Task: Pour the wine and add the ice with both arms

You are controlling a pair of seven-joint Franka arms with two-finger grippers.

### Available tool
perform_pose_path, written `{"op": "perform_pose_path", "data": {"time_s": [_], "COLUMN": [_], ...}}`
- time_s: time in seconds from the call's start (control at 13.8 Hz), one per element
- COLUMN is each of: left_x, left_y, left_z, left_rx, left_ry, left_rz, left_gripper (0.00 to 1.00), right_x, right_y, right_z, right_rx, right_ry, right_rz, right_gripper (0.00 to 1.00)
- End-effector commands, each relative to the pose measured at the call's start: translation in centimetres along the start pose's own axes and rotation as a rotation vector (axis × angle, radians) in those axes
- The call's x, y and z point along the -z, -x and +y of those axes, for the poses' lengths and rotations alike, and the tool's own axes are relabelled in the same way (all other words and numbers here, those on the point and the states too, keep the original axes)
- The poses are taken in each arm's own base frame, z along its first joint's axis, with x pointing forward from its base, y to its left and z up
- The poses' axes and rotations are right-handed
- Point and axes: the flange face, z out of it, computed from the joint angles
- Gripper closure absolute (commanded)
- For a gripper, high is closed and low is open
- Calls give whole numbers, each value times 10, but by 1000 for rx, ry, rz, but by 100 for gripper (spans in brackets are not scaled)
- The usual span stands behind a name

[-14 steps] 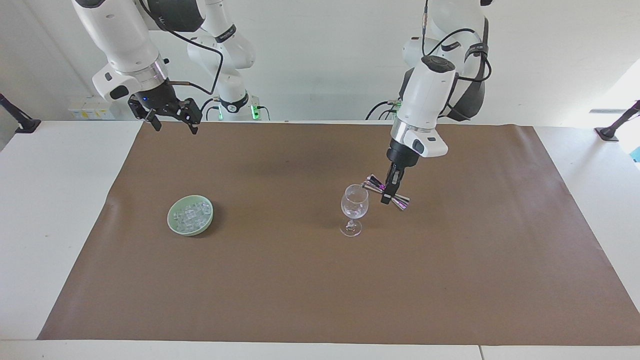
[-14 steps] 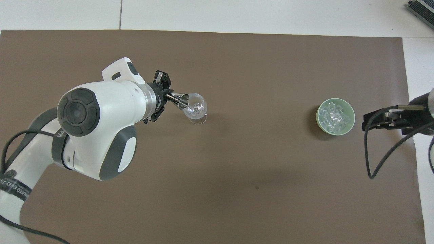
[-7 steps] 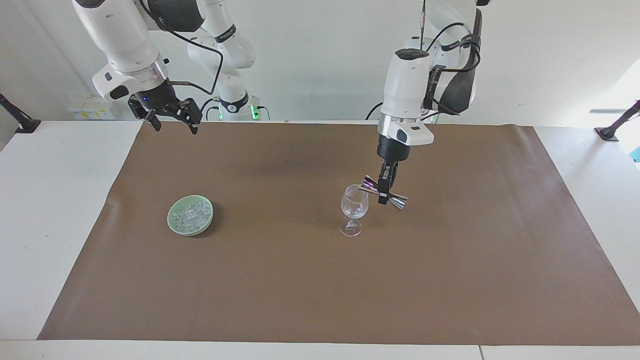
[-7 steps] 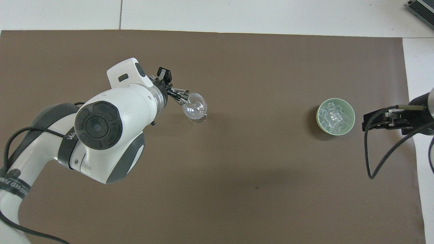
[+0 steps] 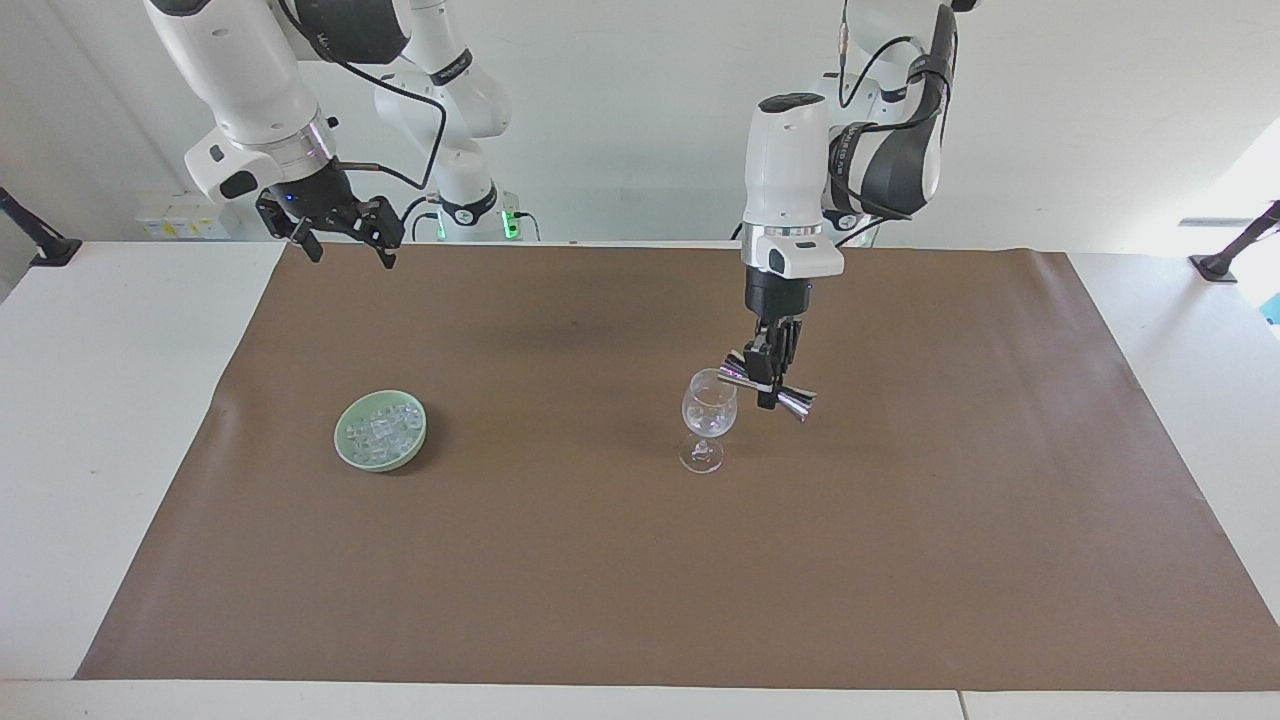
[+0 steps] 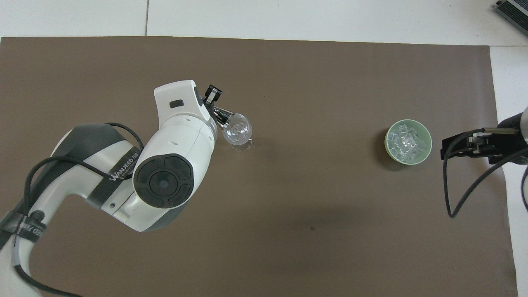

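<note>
A clear stemmed wine glass [image 5: 709,410] [image 6: 236,131] stands upright on the brown mat [image 5: 600,600]. My left gripper [image 5: 768,395] [image 6: 215,108] slants down beside the glass and is shut on the waist of a shiny metal jigger [image 5: 768,382] [image 6: 222,116]. The jigger lies nearly level, one end at the glass's rim. No wine can be made out in the glass or the jigger. The ice [image 5: 382,428] [image 6: 407,141] fills a pale green bowl [image 5: 338,437] [image 6: 387,142] toward the right arm's end. My right gripper [image 5: 350,252] [image 6: 447,149] waits open in the air over the mat's edge, empty.
The brown mat covers most of the white table [image 5: 120,420]. A black cable [image 6: 449,194] loops down from the right wrist. Black clamps [image 5: 40,245] sit at the table's corners near the robots.
The left forearm has swung upright and shifted toward the right arm's end, keeping the jigger tipped at the glass's rim. The right arm, glass and bowl have not moved.
</note>
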Motion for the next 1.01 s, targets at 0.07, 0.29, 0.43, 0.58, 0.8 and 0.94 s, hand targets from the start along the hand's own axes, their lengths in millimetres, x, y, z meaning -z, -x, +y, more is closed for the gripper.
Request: {"op": "perform_pose_path", "data": {"time_s": [0.07,0.29,0.43,0.58,0.8,0.94], "left_x": [11,11,12,10,8,0], "left_y": [9,13,13,10,8,-14], "left_z": [2,2,3,3,1,0], "left_rx": [-39,-49,-43,-52,-33,40], "left_ry": [31,44,87,88,78,61], "left_rz": [32,29,13,14,3,-12], "left_gripper": [100,100,100,100,100,100], "right_x": [2,-4,-21,-38,-52,-69], "right_y": [6,6,11,14,16,13], "right_z": [1,1,0,0,2,10], "right_rx": [18,12,15,16,17,19], "right_ry": [10,9,9,8,7,7], "right_rz": [5,3,50,104,136,148], "right_gripper": [0,0,0,0,0,0]}}
